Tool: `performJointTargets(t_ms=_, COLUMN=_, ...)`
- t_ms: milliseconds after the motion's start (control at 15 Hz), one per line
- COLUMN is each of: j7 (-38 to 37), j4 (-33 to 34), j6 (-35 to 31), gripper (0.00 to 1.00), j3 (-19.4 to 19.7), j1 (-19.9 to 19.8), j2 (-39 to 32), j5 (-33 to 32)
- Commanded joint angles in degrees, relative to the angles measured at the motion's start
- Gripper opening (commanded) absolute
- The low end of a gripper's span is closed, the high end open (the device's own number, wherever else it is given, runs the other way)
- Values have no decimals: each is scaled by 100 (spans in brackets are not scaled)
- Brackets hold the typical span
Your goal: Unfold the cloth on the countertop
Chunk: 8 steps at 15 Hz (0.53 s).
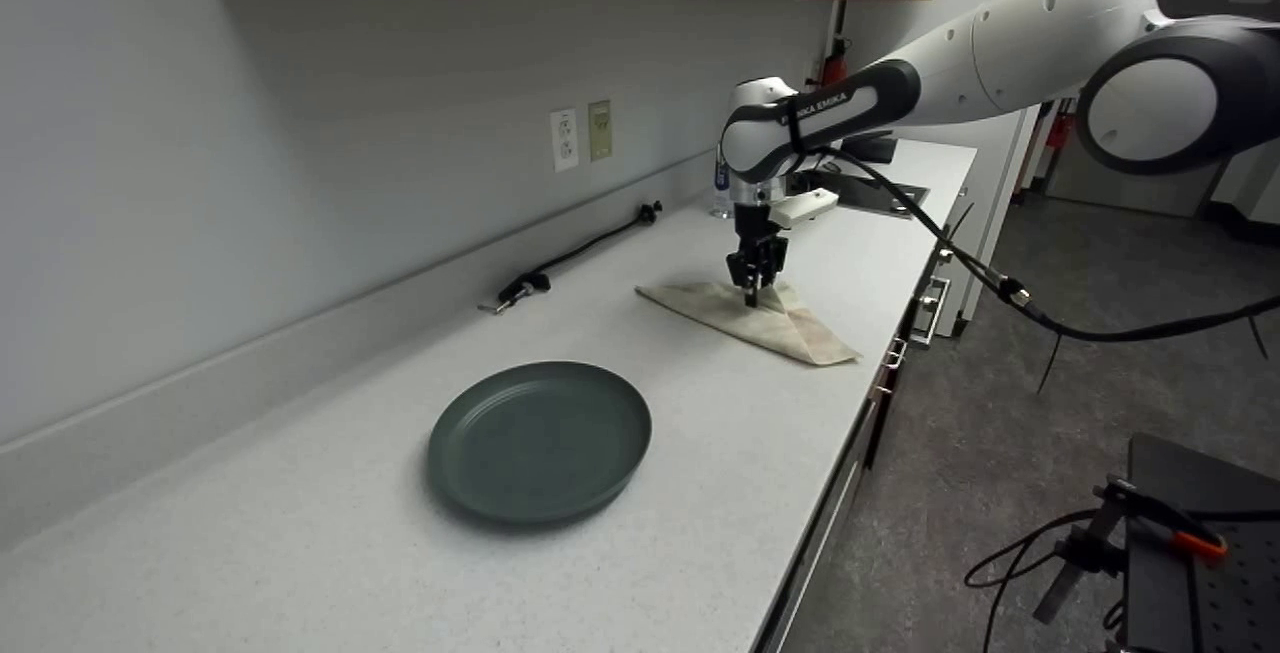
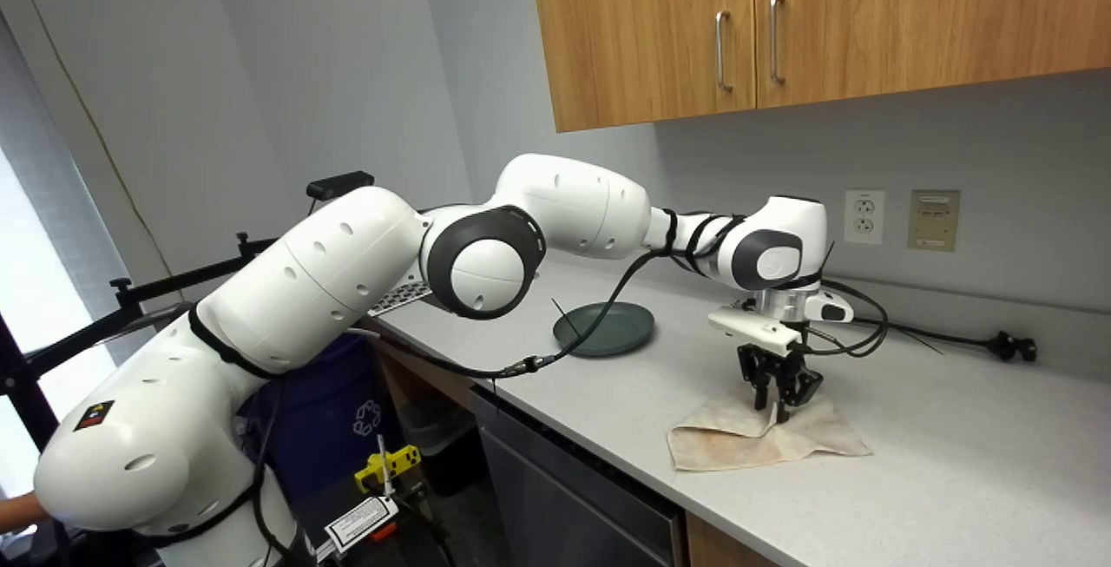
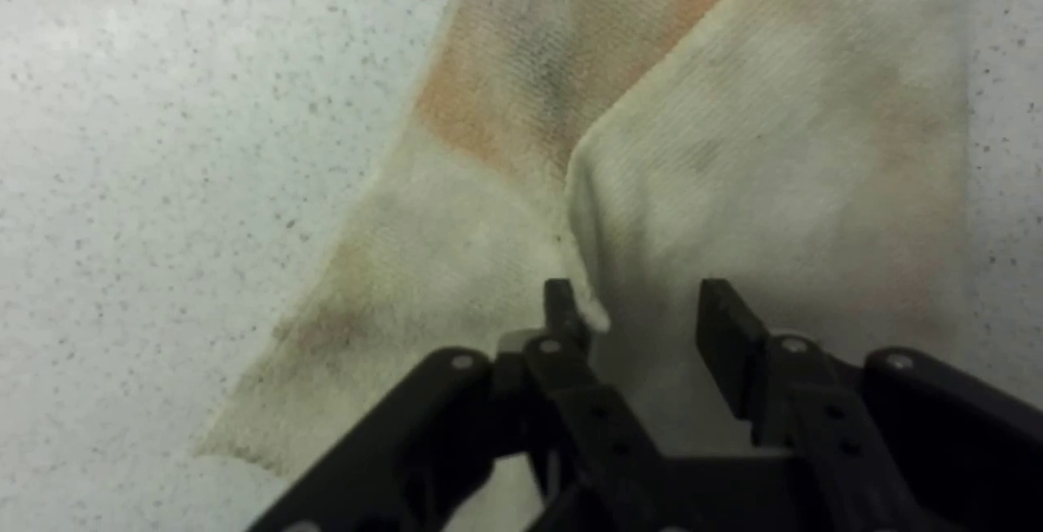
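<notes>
In an exterior view, your cloth lies just right of centre on the smooth, pale countertop, folded into a rough triangle. In the wrist view your gripper is at lower centre, its slim black fingers parted, the tip of the folded edge between them, near the left-hand one. Fine weave and orange stains stand out there. Both exterior views take in the round, dark green plate; an exterior view alone shows the blue bin, lower left.
</notes>
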<state>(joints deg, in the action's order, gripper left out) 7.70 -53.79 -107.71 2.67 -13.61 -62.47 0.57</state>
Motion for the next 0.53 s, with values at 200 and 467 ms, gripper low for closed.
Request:
performJointTargets(t_ms=200, j7=-161, j4=117, j6=238, gripper=0, j3=45, j1=41, j2=-7, j5=-17)
performJointTargets(t_ms=467, j7=-451, j4=-24, j6=173, gripper=0, j3=124, j1=188, j2=83, j5=-134)
